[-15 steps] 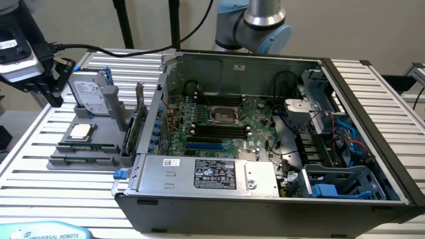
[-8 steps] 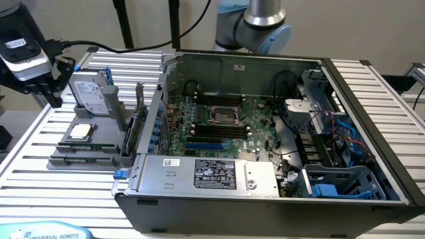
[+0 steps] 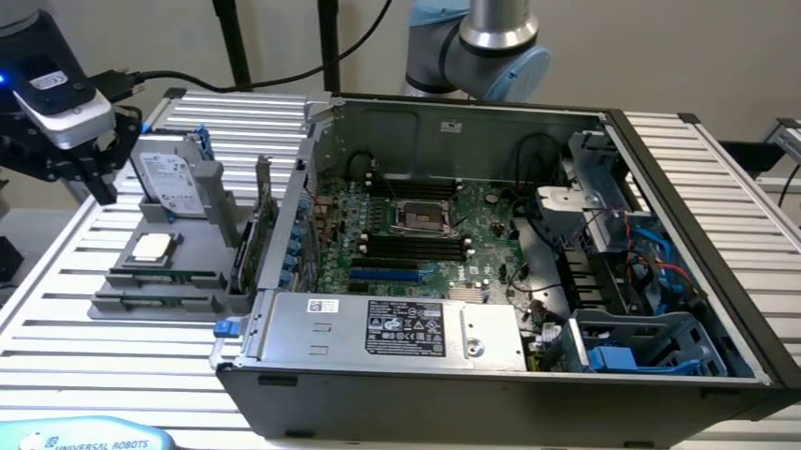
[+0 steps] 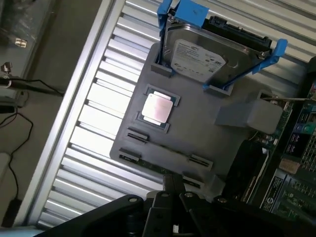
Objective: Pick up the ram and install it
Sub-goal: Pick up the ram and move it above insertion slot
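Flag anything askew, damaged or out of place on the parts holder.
Nothing stands out: the hard drive stands upright in the grey holder, the processor lies flat in its recess, the ram lies straight in its groove.

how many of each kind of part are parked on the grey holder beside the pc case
hard drive: 1
processor chip: 1
ram sticks: 2
card with metal bracket: 1
total: 5
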`<control>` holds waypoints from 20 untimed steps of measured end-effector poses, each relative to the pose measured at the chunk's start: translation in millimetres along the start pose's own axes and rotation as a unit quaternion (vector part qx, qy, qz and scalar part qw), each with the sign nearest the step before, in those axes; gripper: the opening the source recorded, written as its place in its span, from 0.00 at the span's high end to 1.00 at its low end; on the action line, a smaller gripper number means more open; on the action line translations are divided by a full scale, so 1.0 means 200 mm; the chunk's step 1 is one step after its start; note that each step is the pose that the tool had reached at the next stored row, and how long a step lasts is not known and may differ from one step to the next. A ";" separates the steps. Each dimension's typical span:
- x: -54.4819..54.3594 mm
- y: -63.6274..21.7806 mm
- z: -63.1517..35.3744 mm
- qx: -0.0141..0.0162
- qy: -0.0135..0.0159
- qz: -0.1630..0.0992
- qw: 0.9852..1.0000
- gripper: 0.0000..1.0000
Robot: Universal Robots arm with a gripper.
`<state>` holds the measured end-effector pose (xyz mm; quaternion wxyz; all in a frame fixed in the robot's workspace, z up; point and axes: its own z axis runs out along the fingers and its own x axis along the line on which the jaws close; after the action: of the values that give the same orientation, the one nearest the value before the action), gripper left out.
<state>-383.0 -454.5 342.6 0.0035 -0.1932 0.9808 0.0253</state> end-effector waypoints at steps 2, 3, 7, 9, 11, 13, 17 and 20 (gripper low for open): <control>0.00 0.000 0.003 0.000 0.001 -0.018 1.000 0.89; 0.00 0.000 0.005 0.000 0.001 -0.028 1.000 0.89; 0.00 -0.001 0.011 -0.001 0.003 -0.064 0.998 0.89; 0.00 -0.001 0.015 -0.001 0.004 -0.082 0.997 0.89; 0.00 -0.001 0.019 -0.002 0.005 -0.100 0.995 0.89; 0.00 -0.001 0.023 -0.002 0.006 -0.118 0.993 0.89; 0.00 -0.002 0.033 -0.003 0.007 -0.154 0.988 0.89; 0.00 -0.002 0.040 -0.003 0.009 -0.181 0.983 0.89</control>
<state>-383.0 -454.5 334.5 -0.0009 -0.3676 0.9296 0.0255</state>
